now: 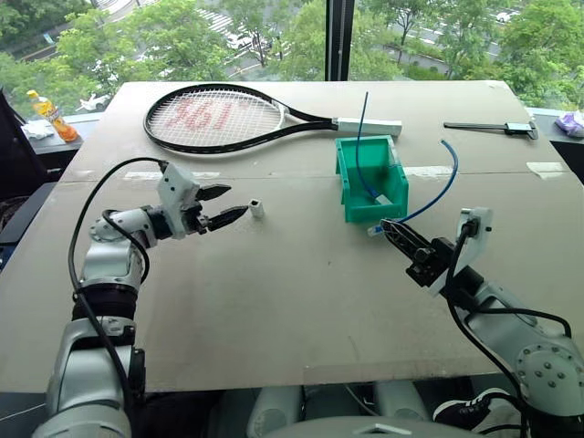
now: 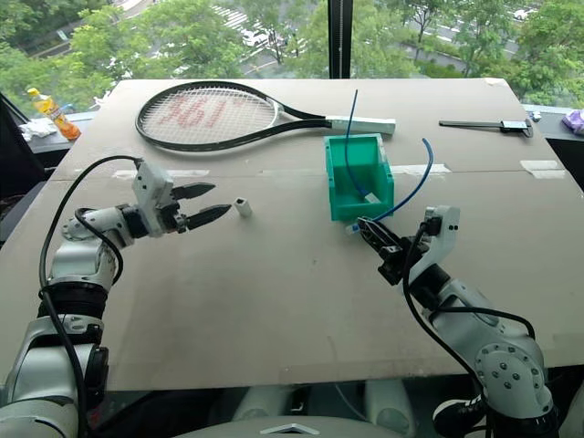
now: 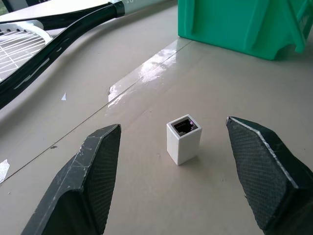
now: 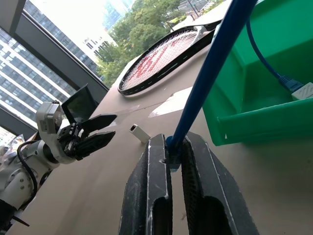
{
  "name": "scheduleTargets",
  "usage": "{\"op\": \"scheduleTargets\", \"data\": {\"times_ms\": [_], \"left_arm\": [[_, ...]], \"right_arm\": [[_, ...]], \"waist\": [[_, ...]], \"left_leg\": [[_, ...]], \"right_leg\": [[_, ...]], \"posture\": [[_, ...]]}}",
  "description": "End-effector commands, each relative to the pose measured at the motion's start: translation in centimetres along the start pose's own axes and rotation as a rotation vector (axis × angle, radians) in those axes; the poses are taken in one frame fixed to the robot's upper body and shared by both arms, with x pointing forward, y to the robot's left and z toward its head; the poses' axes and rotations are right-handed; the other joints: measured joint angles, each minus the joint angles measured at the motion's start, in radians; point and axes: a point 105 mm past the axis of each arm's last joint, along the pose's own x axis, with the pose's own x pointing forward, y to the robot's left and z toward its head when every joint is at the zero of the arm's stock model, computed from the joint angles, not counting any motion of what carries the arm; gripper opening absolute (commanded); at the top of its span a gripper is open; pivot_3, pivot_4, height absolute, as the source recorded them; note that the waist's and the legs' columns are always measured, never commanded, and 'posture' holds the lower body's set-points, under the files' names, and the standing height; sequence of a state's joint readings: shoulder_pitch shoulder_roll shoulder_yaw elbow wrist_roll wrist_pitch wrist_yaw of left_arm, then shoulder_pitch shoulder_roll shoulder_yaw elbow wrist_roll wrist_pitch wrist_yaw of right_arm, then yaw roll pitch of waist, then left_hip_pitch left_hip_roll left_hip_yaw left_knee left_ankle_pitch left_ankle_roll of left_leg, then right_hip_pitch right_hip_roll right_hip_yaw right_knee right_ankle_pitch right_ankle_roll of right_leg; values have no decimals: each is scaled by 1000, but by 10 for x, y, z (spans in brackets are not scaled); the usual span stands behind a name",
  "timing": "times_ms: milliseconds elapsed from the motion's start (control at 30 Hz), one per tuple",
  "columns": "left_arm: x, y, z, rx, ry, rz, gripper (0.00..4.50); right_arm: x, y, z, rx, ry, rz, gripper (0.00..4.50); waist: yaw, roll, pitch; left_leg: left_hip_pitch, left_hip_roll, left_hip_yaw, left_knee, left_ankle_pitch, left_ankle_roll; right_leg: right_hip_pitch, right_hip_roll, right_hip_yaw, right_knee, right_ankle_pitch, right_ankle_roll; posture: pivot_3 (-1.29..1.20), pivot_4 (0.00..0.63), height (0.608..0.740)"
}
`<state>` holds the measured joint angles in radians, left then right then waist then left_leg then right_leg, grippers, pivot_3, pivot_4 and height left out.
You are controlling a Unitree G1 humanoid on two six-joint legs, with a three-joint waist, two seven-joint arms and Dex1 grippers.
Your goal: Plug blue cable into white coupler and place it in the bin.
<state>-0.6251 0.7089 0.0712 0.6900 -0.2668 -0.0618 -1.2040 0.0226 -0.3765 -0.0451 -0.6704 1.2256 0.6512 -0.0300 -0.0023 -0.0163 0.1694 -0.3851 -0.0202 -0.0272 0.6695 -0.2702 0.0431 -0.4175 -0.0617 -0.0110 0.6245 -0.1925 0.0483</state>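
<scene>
Nearest the head camera, the right gripper (image 1: pixel 394 230) is being held low over the table (image 1: pixel 274 310), its two black fingers clamped together on the end of the blue cable (image 1: pixel 442 187), which is arching up and away from the fingertips, just beside the bin (image 1: pixel 345 182). Another blue cable (image 1: pixel 361 137) is already standing in that bin, with a white piece at its lower end. Across the table, well apart, the left gripper (image 1: pixel 223 204) is being pointed at the white coupler (image 3: pixel 184 138), fingers spread wide, empty, the coupler standing upright just ahead of the tips, between them, untouched, socket facing up. Progress is being judged as early: cable is in hand, coupler is not yet picked up, nothing is plugged, and binning is left. Beyond the left gripper, a tennis racket (image 1: pixel 219 117) is lying on the pale board surface, with strips of clear tape (image 3: pixel 142 73) over a seam. A drink bottle (image 1: pixel 50 114) is seen off the far left edge, with windows and trees behind.
</scene>
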Motion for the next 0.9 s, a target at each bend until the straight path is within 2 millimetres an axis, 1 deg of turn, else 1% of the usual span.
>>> {"op": "scheduleTargets", "data": {"times_ms": [33,200,333,533,733,900], "left_arm": [[4,5,1,48,34,-42,3511],[10,11,1,94,84,-64,3511],[14,15,5,120,104,-67,3511],[21,15,4,179,157,-97,3511],[29,13,2,199,178,-114,3511],[33,12,-3,205,206,-109,3511]], "right_arm": [[-3,10,6,-23,-29,27,0],[-6,11,5,-25,-39,12,0],[-7,11,5,-23,-43,4,0],[-8,12,5,-21,-52,-2,0],[-11,12,5,-26,-57,-14,0],[-12,13,5,-27,-59,-22,0]], "waist": [[-2,-1,0],[-4,-2,1],[-6,-2,1],[-6,-3,1],[-6,-4,2],[-7,-4,2]], "left_leg": [[0,0,0,0,0,0],[-1,0,-1,0,0,0],[-2,0,-1,0,0,0],[-2,0,-1,0,0,0],[-2,0,-1,0,0,0],[-2,0,-1,0,0,0]], "right_leg": [[0,0,0,0,0,1],[-1,0,0,0,1,1],[-1,0,0,0,1,1],[-1,0,-1,0,1,1],[-1,0,-1,0,1,1],[-1,0,-1,1,1,1]], "posture": [[0,150,740],[0,150,740],[0,150,740],[0,150,740],[0,150,740],[0,150,740]]}}
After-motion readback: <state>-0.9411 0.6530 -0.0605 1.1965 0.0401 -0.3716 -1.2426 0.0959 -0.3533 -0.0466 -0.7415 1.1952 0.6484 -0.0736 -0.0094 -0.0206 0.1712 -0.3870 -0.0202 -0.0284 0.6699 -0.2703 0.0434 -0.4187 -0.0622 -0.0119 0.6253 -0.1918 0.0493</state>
